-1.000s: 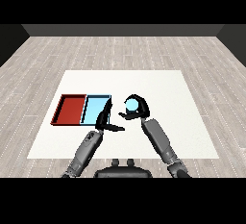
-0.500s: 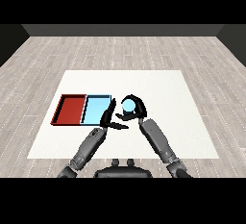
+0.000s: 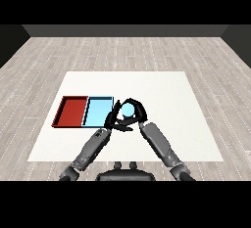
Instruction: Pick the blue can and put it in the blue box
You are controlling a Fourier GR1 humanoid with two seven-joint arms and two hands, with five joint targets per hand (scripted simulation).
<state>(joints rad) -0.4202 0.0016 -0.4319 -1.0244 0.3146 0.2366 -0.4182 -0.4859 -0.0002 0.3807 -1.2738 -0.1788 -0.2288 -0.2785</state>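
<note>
Can [image 3: 128,109] just right of blue tray [image 3: 98,111], above table, enclosed by curled fingers of right hand [image 3: 133,116]. Left hand [image 3: 113,118] beside tray's right edge, fingers curving in around can's left side. Probably light, rigid, smooth-walled; best gripped around mid-body, kept upright.

Lit brightly and evenly. Brightest on the flat white table [image 3: 166,95], beyond and to the right of the black right hand [image 3: 141,113]. Glows pale on top of the light blue cylindrical can [image 3: 128,109] inside that hand's curl. Falls flat and saturated on the shallow light blue tray [image 3: 98,105] and shallow red tray [image 3: 72,110], left of the black left hand [image 3: 112,119]. Dims over the grey plank floor [image 3: 122,51] far beyond both hands, down to the near-black back wall [image 3: 122,30]. Leaves both hands almost in silhouette.
</note>
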